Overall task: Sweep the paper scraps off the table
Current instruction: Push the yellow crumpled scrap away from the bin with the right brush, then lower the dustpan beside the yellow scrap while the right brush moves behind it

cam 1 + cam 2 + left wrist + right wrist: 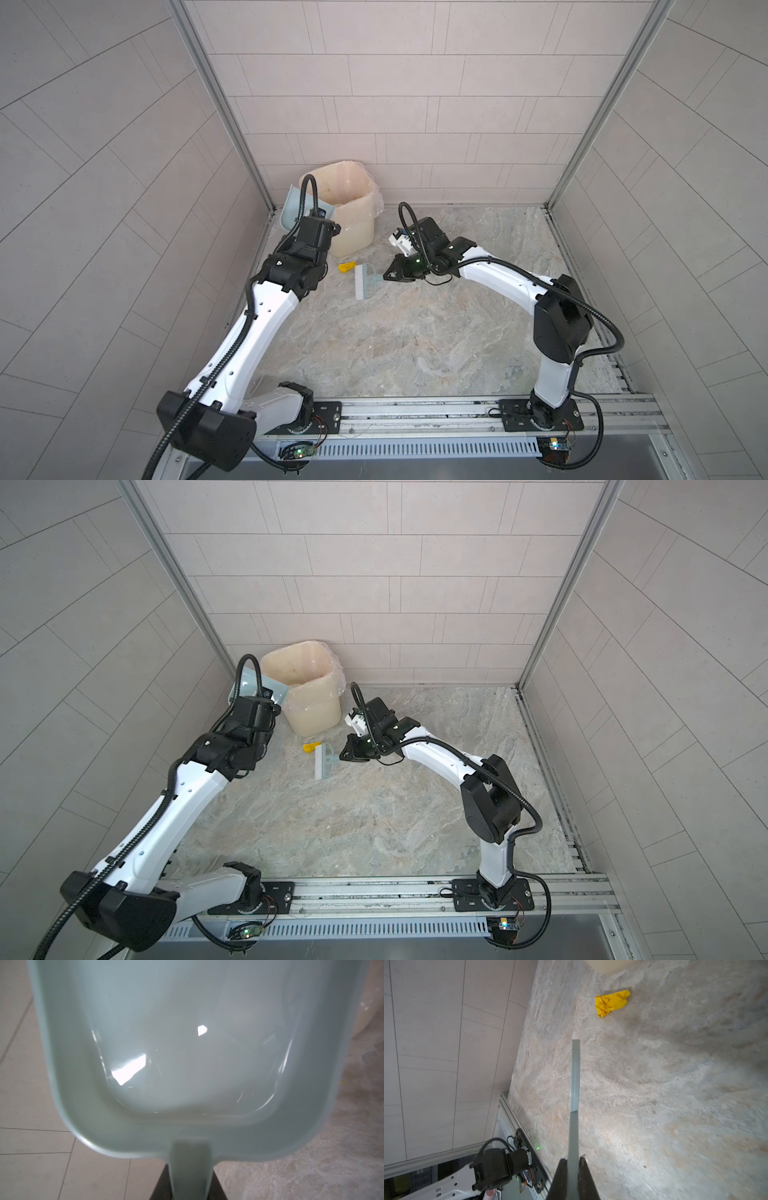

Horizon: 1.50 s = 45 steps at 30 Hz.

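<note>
Clamping dustpan (187, 1064) in left gripper (190, 1184), beside bin (353, 232) rim. Clamping brush (365, 282) in right gripper (573, 1165), near bin. Noted yellow scrap (347, 267) near bin, beside brush.

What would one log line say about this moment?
left claw: holds empty dustpan raised beside bin | right claw: holds brush next to yellow paper scrap | table: one scrap visible

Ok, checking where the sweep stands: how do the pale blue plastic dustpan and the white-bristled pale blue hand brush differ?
The dustpan is raised beside the rim of the cream lined bin; the brush is low over the marbled table. The dustpan looks empty; the brush's bristles are near a crumpled yellow paper scrap. Shared: both pale blue, each gripped by its handle, dustpan in the left gripper, brush in the right gripper.
</note>
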{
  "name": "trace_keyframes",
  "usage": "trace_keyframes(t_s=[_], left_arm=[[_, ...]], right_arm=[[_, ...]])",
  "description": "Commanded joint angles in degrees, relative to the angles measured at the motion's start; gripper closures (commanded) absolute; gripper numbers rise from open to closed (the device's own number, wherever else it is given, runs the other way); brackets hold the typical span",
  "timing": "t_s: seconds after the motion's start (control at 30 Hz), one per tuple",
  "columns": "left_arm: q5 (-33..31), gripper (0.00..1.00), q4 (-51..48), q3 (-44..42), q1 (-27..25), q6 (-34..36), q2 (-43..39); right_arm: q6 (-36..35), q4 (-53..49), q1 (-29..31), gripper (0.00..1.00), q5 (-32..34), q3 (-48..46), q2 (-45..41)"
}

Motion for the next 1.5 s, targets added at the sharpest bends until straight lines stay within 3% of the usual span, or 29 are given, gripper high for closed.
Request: trace_keyframes(t_s=[0.0,0.3,0.97,1.23,1.47], left_arm=[[3.5,1.0,-1.9,-1.5,0.0,-6.8,-2.7],[7.6,1.0,-2.4,-4.2,0.0,-9.4,-4.2],[13.1,1.0,-3.1,-6.3,0.0,-12.3,-5.2],[14.1,1.0,-3.0,-6.2,0.0,-12.9,-4.4],[16.2,1.0,-2.8,-6.2,0.0,-12.9,-3.4]], right_arm=[[10.4,14.0,1.0,1.0,-0.7,0.9,3.0],[20.4,24.0,3.0,1.0,0.3,4.4,12.1],[25.7,21.5,2.5,1.0,3.3,15.8,24.7],[27.7,25.0,-0.2,1.0,5.4,5.5,19.1],[28.1,25.0,-3.6,1.0,6.9,-12.1,7.0]])
